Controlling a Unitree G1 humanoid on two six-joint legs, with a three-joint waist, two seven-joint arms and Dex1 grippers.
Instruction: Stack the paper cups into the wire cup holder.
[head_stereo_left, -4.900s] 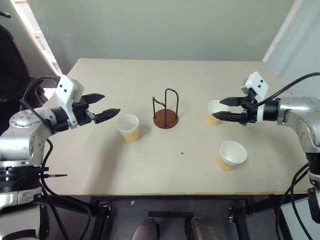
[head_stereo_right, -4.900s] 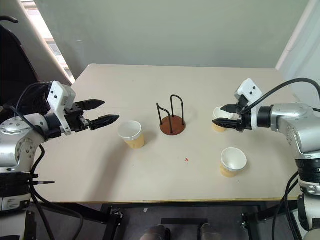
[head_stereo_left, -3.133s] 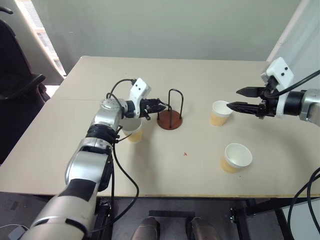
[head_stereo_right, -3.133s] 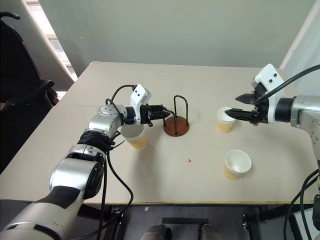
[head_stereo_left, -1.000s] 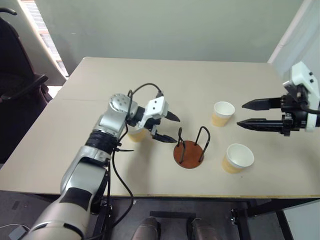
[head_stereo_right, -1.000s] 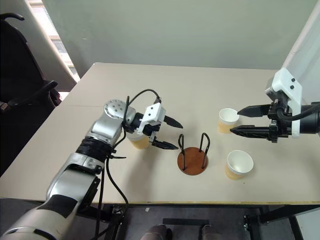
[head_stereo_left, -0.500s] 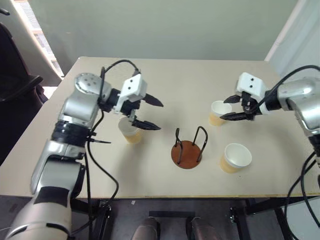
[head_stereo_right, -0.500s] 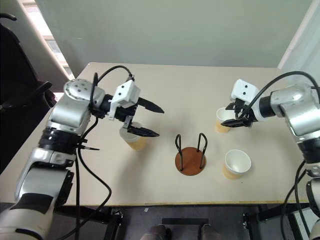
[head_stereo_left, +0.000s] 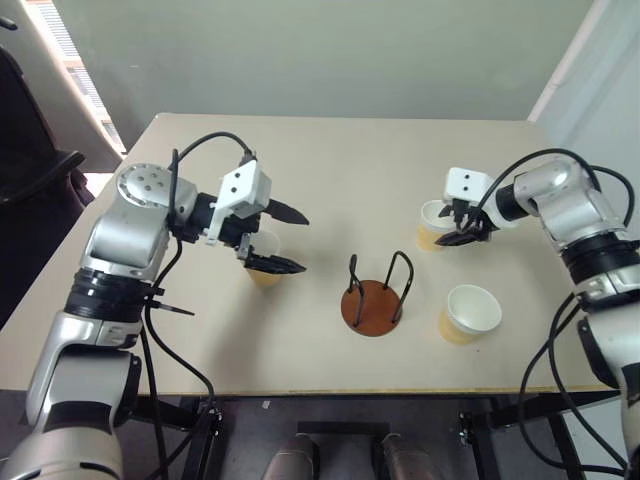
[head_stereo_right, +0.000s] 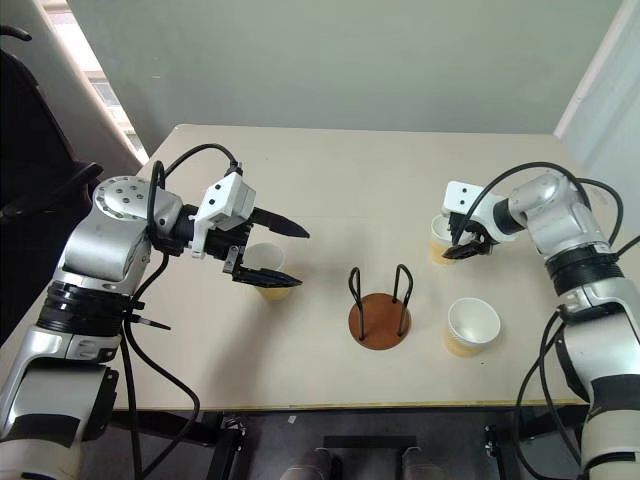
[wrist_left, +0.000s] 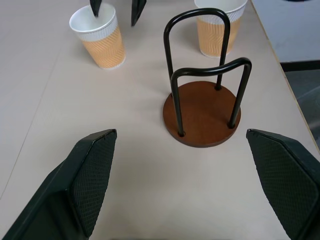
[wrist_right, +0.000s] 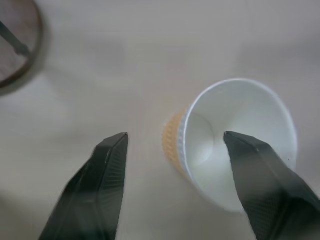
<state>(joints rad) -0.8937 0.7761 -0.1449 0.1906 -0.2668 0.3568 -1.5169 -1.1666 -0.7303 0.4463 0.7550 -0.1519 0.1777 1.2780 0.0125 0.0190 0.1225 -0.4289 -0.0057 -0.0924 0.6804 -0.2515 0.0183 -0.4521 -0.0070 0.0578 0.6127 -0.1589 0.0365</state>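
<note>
Left eye view, items as I read them from my station. Table (head_stereo_left: 330, 160): beige, carrying everything below. Holder (head_stereo_left: 378, 297): brown disc base with two black wire loops upright, near the front edge at centre, no cup in it. Left cup (head_stereo_right: 265, 268): upright on the table, left of the holder, partly under the left gripper (head_stereo_left: 287, 239), whose fingers are spread wide above it with nothing between them. Far cup (head_stereo_left: 433, 224): upright, right of the holder and further back. Right gripper (head_stereo_left: 461, 225): at this cup, one finger inside the rim (wrist_right: 240, 165) and the other outside the wall (wrist_right: 107, 175); I see the jaws apart, not yet pressing the wall. Near cup (head_stereo_left: 465, 313): upright, just right of the holder, untouched.
</note>
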